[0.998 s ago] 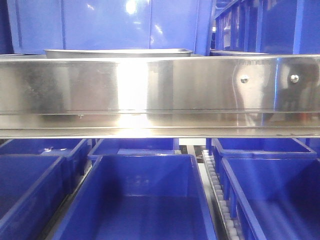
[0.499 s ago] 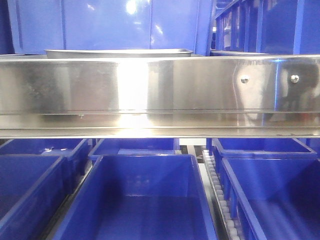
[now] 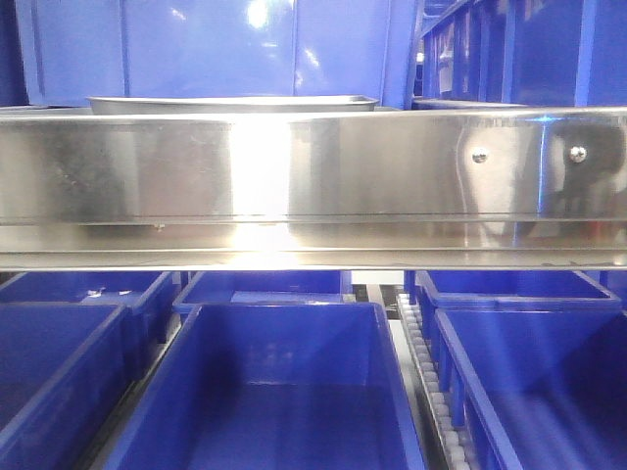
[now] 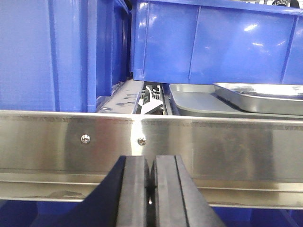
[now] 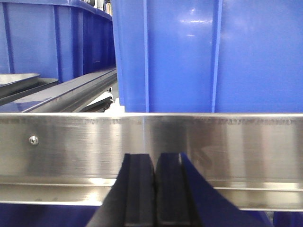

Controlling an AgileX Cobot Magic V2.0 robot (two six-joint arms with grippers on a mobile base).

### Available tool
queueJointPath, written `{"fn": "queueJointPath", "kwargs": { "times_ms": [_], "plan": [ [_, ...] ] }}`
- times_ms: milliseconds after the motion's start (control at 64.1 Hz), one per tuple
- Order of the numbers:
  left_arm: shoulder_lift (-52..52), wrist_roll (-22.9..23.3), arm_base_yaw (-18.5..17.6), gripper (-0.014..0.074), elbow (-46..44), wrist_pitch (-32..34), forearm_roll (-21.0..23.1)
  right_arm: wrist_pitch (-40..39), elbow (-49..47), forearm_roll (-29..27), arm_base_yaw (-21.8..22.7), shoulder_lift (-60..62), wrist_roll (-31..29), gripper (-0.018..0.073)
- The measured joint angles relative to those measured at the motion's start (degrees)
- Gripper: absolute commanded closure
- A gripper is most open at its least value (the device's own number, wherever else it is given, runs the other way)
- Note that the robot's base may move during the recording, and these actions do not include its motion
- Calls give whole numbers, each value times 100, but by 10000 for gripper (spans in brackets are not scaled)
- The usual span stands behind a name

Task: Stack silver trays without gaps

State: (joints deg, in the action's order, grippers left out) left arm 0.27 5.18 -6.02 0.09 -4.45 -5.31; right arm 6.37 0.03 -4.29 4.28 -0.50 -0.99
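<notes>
Pincer-wise, my left pincer (image 4: 150,189) and right pincer (image 5: 155,189) are both pressed together, empty, facing the steel rail (image 4: 213,142); silver trays (image 4: 258,97) sit behind it beside blue bins (image 4: 208,42).

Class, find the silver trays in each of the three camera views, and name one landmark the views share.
Front view: silver trays, upper left, behind the steel rail.
Left wrist view: right of centre, upper tray lying askew over the lower, behind the rail.
Right wrist view: far left edge, only partly seen.
Shared landmark: the screwed steel rail.
</notes>
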Motion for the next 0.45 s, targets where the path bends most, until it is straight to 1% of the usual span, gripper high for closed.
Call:
{"fn": "queueJointPath", "kwargs": {
  "times_ms": [452],
  "plan": [
    [0,0,0,608,0,0,0,0,0,0,0,0,0,638]
  ]
}}
